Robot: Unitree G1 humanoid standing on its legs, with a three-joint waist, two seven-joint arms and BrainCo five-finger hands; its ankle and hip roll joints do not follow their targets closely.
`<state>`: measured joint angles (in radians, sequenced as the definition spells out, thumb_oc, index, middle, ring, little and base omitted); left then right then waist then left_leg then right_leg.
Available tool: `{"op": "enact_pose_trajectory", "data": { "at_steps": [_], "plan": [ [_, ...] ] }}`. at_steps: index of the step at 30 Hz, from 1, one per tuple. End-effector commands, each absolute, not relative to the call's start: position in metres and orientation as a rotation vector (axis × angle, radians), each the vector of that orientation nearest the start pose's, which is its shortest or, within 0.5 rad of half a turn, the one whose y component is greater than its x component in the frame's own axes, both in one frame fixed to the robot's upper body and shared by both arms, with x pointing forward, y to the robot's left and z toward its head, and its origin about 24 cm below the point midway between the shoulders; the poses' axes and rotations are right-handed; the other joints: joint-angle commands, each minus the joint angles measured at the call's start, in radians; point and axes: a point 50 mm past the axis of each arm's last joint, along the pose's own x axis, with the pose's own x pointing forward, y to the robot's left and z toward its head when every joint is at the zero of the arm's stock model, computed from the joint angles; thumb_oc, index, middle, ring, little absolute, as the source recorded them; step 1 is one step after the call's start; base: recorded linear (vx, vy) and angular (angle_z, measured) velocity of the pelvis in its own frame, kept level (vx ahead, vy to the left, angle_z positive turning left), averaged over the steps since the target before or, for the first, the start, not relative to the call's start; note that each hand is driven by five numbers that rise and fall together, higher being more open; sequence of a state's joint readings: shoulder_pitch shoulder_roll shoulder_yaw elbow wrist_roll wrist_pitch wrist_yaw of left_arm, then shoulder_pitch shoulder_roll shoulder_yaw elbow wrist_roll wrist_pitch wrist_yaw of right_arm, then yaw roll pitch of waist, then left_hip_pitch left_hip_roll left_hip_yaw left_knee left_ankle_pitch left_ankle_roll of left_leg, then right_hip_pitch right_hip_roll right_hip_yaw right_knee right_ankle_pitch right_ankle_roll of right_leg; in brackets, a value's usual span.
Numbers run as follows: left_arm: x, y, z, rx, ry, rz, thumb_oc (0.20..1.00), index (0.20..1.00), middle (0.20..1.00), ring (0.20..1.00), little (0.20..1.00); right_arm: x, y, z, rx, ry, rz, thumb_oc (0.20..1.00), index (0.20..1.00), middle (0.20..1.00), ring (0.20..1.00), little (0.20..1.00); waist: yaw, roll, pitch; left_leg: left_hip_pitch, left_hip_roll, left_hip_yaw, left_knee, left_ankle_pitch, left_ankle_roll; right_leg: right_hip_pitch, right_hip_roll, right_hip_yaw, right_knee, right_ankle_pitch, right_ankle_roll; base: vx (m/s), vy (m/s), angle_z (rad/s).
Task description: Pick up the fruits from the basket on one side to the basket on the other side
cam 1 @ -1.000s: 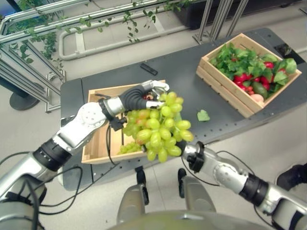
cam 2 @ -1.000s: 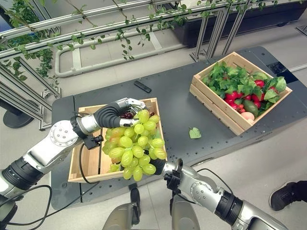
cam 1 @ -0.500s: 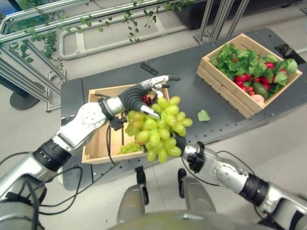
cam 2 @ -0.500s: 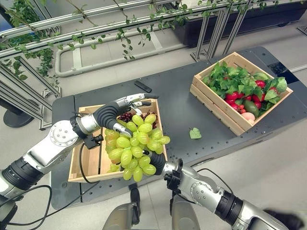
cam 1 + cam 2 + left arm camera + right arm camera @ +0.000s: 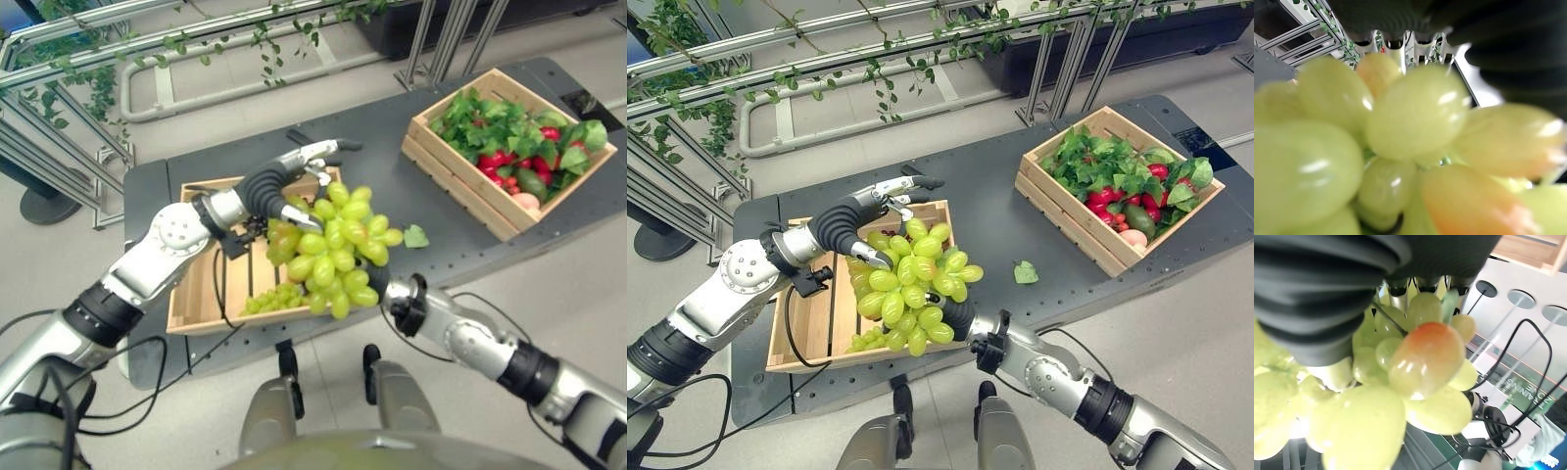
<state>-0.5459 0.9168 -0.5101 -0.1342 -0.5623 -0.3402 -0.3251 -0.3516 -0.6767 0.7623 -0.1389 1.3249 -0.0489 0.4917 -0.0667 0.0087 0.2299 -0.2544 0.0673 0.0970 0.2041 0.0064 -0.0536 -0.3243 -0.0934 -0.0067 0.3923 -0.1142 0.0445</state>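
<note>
The right hand [image 5: 958, 315] is under the near right side of a large bunch of green grapes [image 5: 910, 284], its dark cover pressed against the lowest berries; its fingers are closed among the grapes, gripping the bunch. The bunch is up off the table, above the near right corner of the left wooden crate [image 5: 201, 299]. The left hand [image 5: 291, 168] reaches over the far side of the bunch with its fingers stretched out straight and apart, the thumb lying against the upper berries; it is not clamped on anything. A smaller cluster of green grapes [image 5: 270, 298] lies in the left crate near its front wall. On the dark table [image 5: 372, 181], a loose green leaf [image 5: 415, 236] lies between the two crates, and a small black bar [image 5: 300, 138] lies beyond the left crate. The right wooden crate [image 5: 460, 176], well apart at the far right, holds leafy greens, red fruits and an avocado.
</note>
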Motion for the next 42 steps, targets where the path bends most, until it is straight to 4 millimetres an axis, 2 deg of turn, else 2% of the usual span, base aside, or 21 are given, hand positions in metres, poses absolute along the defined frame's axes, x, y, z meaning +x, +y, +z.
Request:
{"op": "enact_pose_trajectory", "data": {
  "at_steps": [1, 3, 5, 10, 20, 26, 30, 34, 37, 39, 40, 41, 42],
  "plan": [
    [0.268, 0.148, 0.211, 0.393, -0.647, -0.876, 1.0, 1.0, 1.0, 1.0, 1.0, 0.238, -0.086, 0.147, 0.683, -0.203, 1.226, 0.2, 0.2, 0.2, 0.2, 0.2, -0.02, -0.031, -0.044, 0.024, 0.028, -0.023, 0.043, -0.061, -0.022, 0.056, -0.047, 0.029, -0.094, 0.071, 0.082, 0.0, 0.0, 0.0],
    [0.268, 0.155, 0.21, 0.354, -0.644, -0.836, 1.0, 1.0, 1.0, 1.0, 1.0, 0.24, -0.101, 0.149, 0.679, -0.232, 1.17, 0.2, 0.2, 0.2, 0.2, 0.2, -0.022, -0.032, -0.05, 0.027, 0.028, -0.023, 0.043, -0.064, -0.022, 0.057, -0.046, 0.029, -0.093, 0.07, 0.082, 0.04, -0.002, -0.01],
    [0.268, 0.155, 0.21, 0.354, -0.644, -0.836, 1.0, 1.0, 1.0, 1.0, 1.0, 0.239, -0.101, 0.149, 0.679, -0.231, 1.17, 0.2, 0.2, 0.2, 0.2, 0.2, -0.022, -0.032, -0.05, 0.027, 0.028, -0.023, 0.043, -0.065, -0.022, 0.057, -0.046, 0.029, -0.093, 0.07, 0.082, 0.0, 0.0, 0.0],
    [0.266, 0.168, 0.209, 0.288, -0.644, -0.768, 1.0, 1.0, 1.0, 1.0, 1.0, 0.241, -0.124, 0.15, 0.689, -0.282, 1.073, 0.2, 0.2, 0.2, 0.2, 0.2, -0.024, -0.032, -0.056, 0.032, 0.029, -0.02, 0.05, -0.07, -0.023, 0.063, -0.047, 0.028, -0.093, 0.068, 0.084, 0.02, -0.003, 0.0],
    [0.264, 0.183, 0.208, 0.233, -0.652, -0.683, 1.0, 1.0, 1.0, 1.0, 1.0, 0.24, -0.14, 0.154, 0.692, -0.326, 1.012, 0.2, 0.2, 0.2, 0.2, 0.2, -0.029, -0.031, -0.062, 0.033, 0.028, -0.02, 0.053, -0.073, -0.023, 0.066, -0.046, 0.032, -0.095, 0.066, 0.085, 0.0, 0.0, 0.0],
    [0.26, 0.204, 0.198, 0.156, -0.64, -0.558, 1.0, 1.0, 1.0, 1.0, 1.0, 0.24, -0.158, 0.156, 0.667, -0.374, 0.933, 0.2, 0.2, 0.2, 0.2, 0.2, -0.03, -0.032, -0.063, 0.033, 0.024, -0.015, 0.065, -0.083, -0.019, 0.067, -0.049, 0.037, -0.099, 0.069, 0.086, 0.0, 0.0, 0.0],
    [0.255, 0.218, 0.186, 0.102, -0.61, -0.486, 1.0, 1.0, 1.0, 1.0, 1.0, 0.238, -0.181, 0.158, 0.605, -0.416, 0.844, 0.2, 0.2, 0.2, 0.2, 0.2, -0.04, -0.04, -0.055, 0.031, 0.021, -0.003, 0.119, -0.116, -0.012, 0.068, -0.054, 0.057, -0.101, 0.076, 0.09, 0.01, 0.035, -0.03],
    [0.253, 0.225, 0.181, 0.095, -0.598, -0.447, 1.0, 1.0, 1.0, 1.0, 1.0, 0.24, -0.195, 0.163, 0.545, -0.445, 0.781, 0.2, 0.2, 0.2, 0.2, 0.2, -0.052, -0.048, -0.033, 0.03, 0.02, 0.023, 0.187, -0.153, -0.002, 0.069, -0.058, 0.101, -0.104, 0.089, 0.095, -0.01, 0.103, -0.15],
    [0.251, 0.229, 0.178, 0.084, -0.603, -0.413, 1.0, 1.0, 1.0, 1.0, 1.0, 0.239, -0.207, 0.168, 0.505, -0.478, 0.725, 0.2, 0.2, 0.2, 0.2, 0.2, -0.063, -0.05, -0.015, 0.028, 0.013, 0.058, 0.237, -0.191, 0.012, 0.058, -0.073, 0.148, -0.099, 0.105, 0.11, -0.04, 0.202, -0.35],
    [0.251, 0.229, 0.178, 0.089, -0.612, -0.398, 1.0, 1.0, 1.0, 1.0, 1.0, 0.238, -0.217, 0.171, 0.466, -0.499, 0.674, 0.2, 0.2, 0.2, 0.2, 0.2, -0.077, -0.052, -0.003, 0.028, -0.001, 0.089, 0.254, -0.216, 0.025, 0.048, -0.093, 0.188, -0.1, 0.126, 0.133, -0.09, 0.294, -0.44],
    [0.252, 0.23, 0.177, 0.084, -0.627, -0.376, 1.0, 1.0, 1.0, 1.0, 1.0, 0.237, -0.225, 0.171, 0.46, -0.516, 0.619, 0.2, 0.2, 0.2, 0.2, 0.2, -0.092, -0.057, 0.005, 0.024, -0.02, 0.117, 0.259, -0.228, 0.029, 0.041, -0.118, 0.215, -0.129, 0.171, 0.162, -0.1, 0.249, -0.37],
    [0.252, 0.229, 0.177, 0.085, -0.627, -0.376, 1.0, 1.0, 1.0, 1.0, 1.0, 0.237, -0.225, 0.171, 0.46, -0.516, 0.618, 0.2, 0.2, 0.2, 0.2, 0.2, -0.09, -0.057, 0.005, 0.024, -0.02, 0.118, 0.259, -0.228, 0.03, 0.041, -0.118, 0.217, -0.131, 0.172, 0.163, -0.11, 0.238, -0.41],
    [0.251, 0.231, 0.177, 0.082, -0.638, -0.354, 1.0, 1.0, 1.0, 1.0, 1.0, 0.237, -0.229, 0.172, 0.449, -0.527, 0.59, 0.2, 0.2, 0.2, 0.2, 0.2, -0.099, -0.06, 0.011, 0.023, -0.031, 0.142, 0.258, -0.238, 0.033, 0.035, -0.135, 0.234, -0.161, 0.215, 0.18, -0.08, 0.161, -0.32]
  ]
}}
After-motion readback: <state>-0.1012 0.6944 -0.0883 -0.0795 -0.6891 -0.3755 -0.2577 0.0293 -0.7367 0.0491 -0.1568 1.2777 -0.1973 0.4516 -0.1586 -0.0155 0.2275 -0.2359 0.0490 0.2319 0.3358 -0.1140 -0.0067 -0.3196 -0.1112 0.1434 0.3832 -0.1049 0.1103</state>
